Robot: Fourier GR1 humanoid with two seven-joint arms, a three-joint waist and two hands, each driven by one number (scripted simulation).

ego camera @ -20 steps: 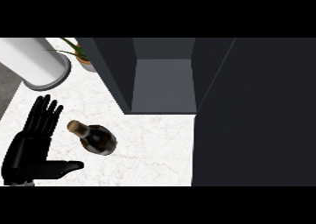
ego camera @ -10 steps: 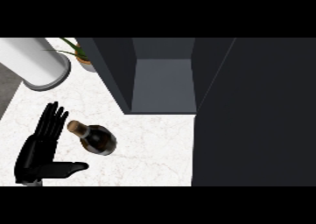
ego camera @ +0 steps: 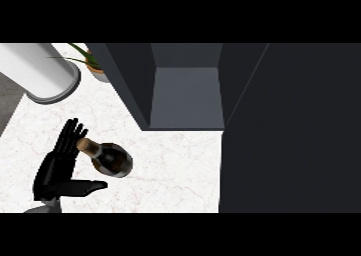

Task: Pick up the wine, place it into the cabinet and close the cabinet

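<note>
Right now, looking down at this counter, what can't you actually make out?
- Right hand: nowhere in the head view.
- Wine bottle: whether the left hand beside it touches it, unclear from above.
- Cabinet: its back cut off by the top edge.
- Plant: pot partly hidden by the cabinet's wall.

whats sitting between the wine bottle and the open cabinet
Nothing: the head view shows only bare counter between the wine bottle and the cabinet; the left hand stands on the bottle's other side.
</note>
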